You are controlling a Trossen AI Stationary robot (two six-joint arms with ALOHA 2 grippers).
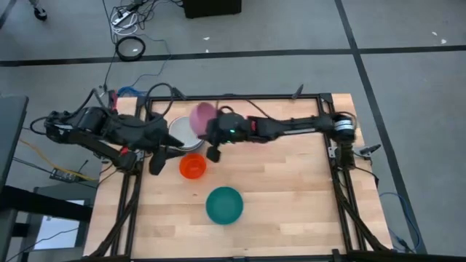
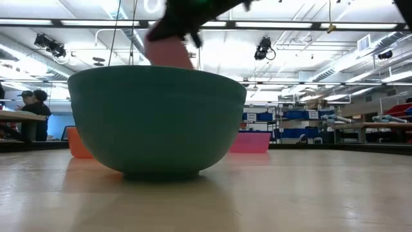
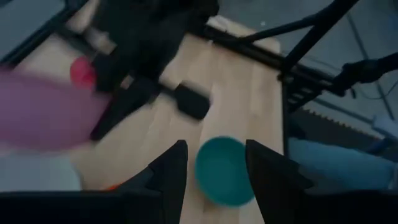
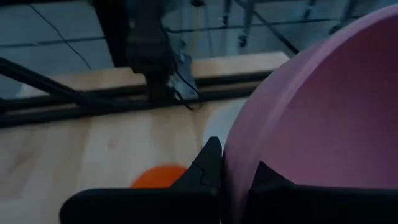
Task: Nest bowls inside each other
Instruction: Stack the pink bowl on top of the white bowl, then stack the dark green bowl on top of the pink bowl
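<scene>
Right hand (image 4: pixel 233 180): pinched the mauve bowl (image 1: pixel 202 114) by its rim, lifted near the tabletop's (image 1: pixel 291 189) far edge, likely for nesting.
Left hand (image 3: pixel 214 171): spread, empty, waiting by the left edge.
White bowl (image 1: pixel 182 133): under the lifted bowl.
Orange bowl (image 1: pixel 193 167), teal bowl (image 1: pixel 224 204): mid-tabletop, un-nested.

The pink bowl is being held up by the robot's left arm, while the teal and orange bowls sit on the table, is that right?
Not quite. It is the right gripper that is shut on the rim of the pink bowl, as the right wrist view shows. The left gripper is open and holds nothing. The teal bowl and the orange bowl do sit on the table.
</scene>
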